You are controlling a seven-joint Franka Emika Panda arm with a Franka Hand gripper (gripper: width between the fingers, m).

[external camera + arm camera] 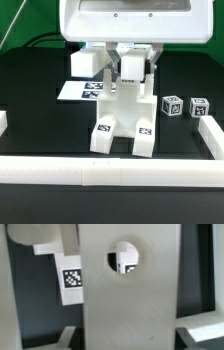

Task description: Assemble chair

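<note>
The partly built chair (pixel 125 112) stands in the middle of the black table: a white slab with two tagged blocks at its near end, toward the front rail. My gripper (pixel 133 75) holds another white piece in the air above the slab's far end. In the wrist view the held piece fills the middle, with an oval hole (pixel 123 256) in it. My gripper (pixel 135 339) is shut on this piece, with one finger (pixel 72 335) on each side edge. Two loose tagged chair pieces (pixel 171 106) (pixel 199 107) lie at the exterior view's right.
The marker board (pixel 84 90) lies behind the chair at the exterior view's left. The white block (pixel 85 63) above it is part of the held piece. White border rails run along the front (pixel 110 172) and right (pixel 212 135).
</note>
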